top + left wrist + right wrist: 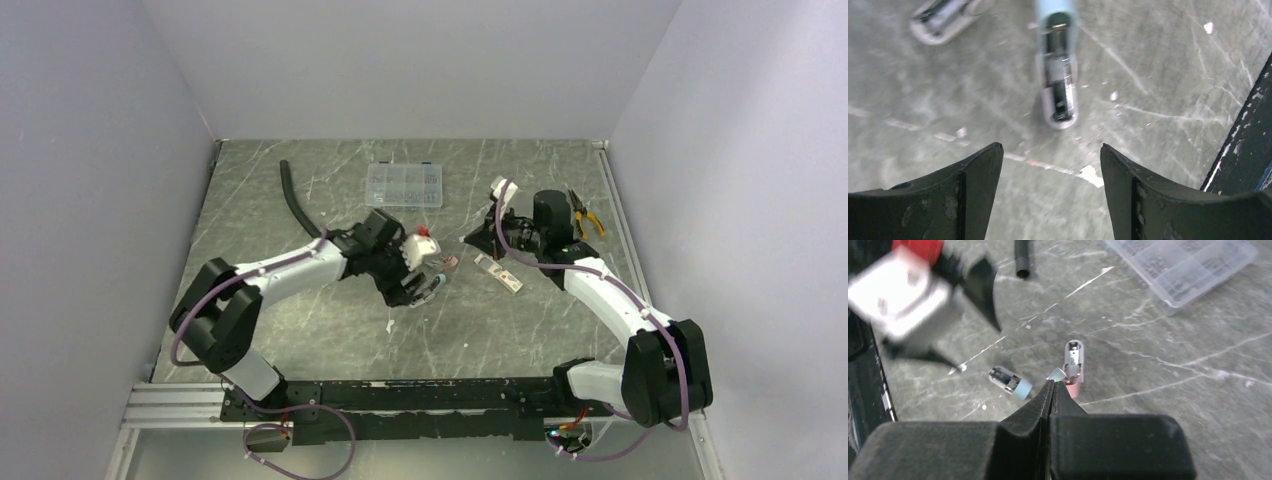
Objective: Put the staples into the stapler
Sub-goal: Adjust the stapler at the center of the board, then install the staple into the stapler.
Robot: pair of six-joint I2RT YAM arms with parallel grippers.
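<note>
My right gripper (1053, 382) is shut on a tiny silvery strip of staples (1058, 374), which pokes out past its tips well above the table. Right beyond the tips lies a pink mini stapler (1074, 367), opened up, with a light-blue stapler (1010, 382) to its left. My left gripper (1050, 147) is open with nothing between its fingers. It hovers just short of the blue stapler (1059, 65), whose open metal channel faces up. The second stapler (940, 20) shows at the top left of that view. From above, both grippers (432, 283) (480, 238) meet mid-table.
A flat white carton (500, 272) lies to the right of the staplers. At the back are a clear compartment box (404, 185), a black hose (297, 200) and yellow-handled pliers (587, 218). White walls close in the table on three sides.
</note>
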